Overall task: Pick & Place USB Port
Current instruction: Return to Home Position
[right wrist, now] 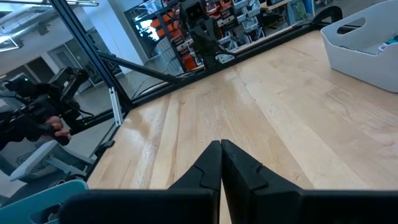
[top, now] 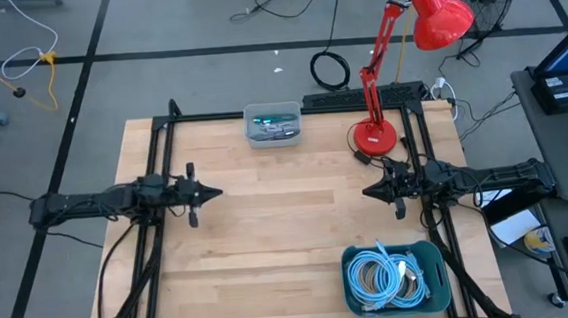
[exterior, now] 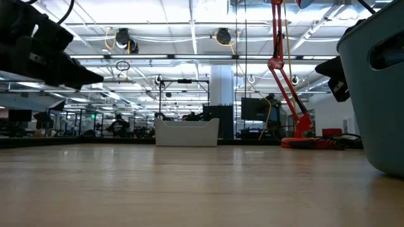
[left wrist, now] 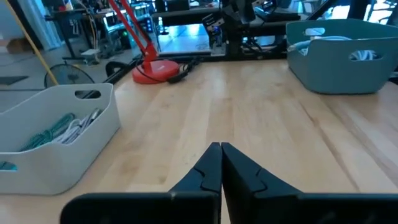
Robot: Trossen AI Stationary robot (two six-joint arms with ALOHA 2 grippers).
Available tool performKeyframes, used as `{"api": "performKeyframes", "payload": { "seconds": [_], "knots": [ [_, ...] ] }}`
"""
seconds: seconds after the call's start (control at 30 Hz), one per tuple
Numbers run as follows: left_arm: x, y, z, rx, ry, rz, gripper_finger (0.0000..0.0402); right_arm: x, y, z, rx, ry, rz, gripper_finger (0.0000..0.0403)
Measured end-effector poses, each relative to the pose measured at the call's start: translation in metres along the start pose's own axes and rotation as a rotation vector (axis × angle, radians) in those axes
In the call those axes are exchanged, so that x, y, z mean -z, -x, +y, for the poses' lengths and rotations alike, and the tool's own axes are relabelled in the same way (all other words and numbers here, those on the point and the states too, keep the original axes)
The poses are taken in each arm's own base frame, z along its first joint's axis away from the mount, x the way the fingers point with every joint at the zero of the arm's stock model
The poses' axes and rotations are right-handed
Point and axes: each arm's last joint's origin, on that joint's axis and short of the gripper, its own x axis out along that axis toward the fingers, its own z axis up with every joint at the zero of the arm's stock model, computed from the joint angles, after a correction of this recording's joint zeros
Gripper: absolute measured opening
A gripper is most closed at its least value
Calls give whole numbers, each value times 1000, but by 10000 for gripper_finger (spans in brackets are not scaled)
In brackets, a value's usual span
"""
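Note:
A blue bin (top: 394, 278) at the table's near right holds coiled pale cables (top: 384, 275); in the left wrist view the same bin (left wrist: 339, 55) shows them too. A white bin (top: 273, 124) at the far edge holds cables with green parts (left wrist: 55, 132). No separate USB port shows. My left gripper (top: 216, 193) hovers shut over the table's left side, pointing right (left wrist: 221, 148). My right gripper (top: 367, 190) hovers shut at the right side, pointing left (right wrist: 221, 144). Neither holds anything.
A red desk lamp (top: 374, 133) stands at the far right of the table, its shade (top: 438, 11) beyond the edge. Black frame rails (top: 155, 178) run along both sides. Bare wood (top: 288, 219) lies between the two grippers.

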Motion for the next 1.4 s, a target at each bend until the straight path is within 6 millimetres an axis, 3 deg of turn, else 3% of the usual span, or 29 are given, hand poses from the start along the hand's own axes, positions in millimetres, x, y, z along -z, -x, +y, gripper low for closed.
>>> {"api": "performKeyframes", "payload": {
  "seconds": [0.53,0.77,1.4],
  "knots": [
    [-2,1,2,46,16,-28,5,0,0,0,0,0,0,0],
    [-2,1,5,-53,171,-28,33,0,0,0,0,0,0,0],
    [-2,1,5,-59,170,-33,35,0,0,0,0,0,0,0]
  ]
}}
